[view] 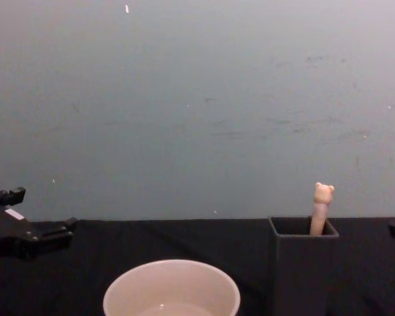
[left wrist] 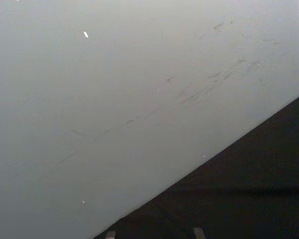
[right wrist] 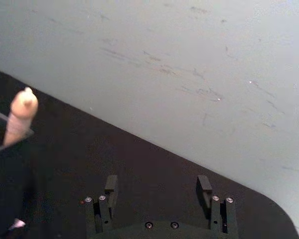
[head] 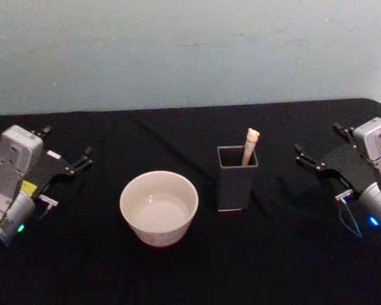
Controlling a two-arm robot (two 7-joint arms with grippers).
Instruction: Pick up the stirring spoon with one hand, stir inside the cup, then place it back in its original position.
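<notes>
The stirring spoon (head: 250,145) stands in the dark grey square holder (head: 235,187), its beige handle and bear head (view: 322,192) sticking up past the rim. The cream-white cup (head: 134,190) sits on the black table just left of the holder (view: 303,276). My left gripper (head: 66,143) hovers open over the table's left side, well clear of the cup (view: 128,289). My right gripper (head: 318,138) is open to the right of the holder, with nothing between its fingers. In the right wrist view the right gripper (right wrist: 157,184) is spread wide, with the spoon handle (right wrist: 21,117) off to one side.
A black cloth (head: 286,254) covers the table, with open space in front of the cup and holder. A plain pale wall (view: 197,99) stands close behind the table's far edge. Two of the left gripper's fingertips (left wrist: 198,232) peek in above the cloth.
</notes>
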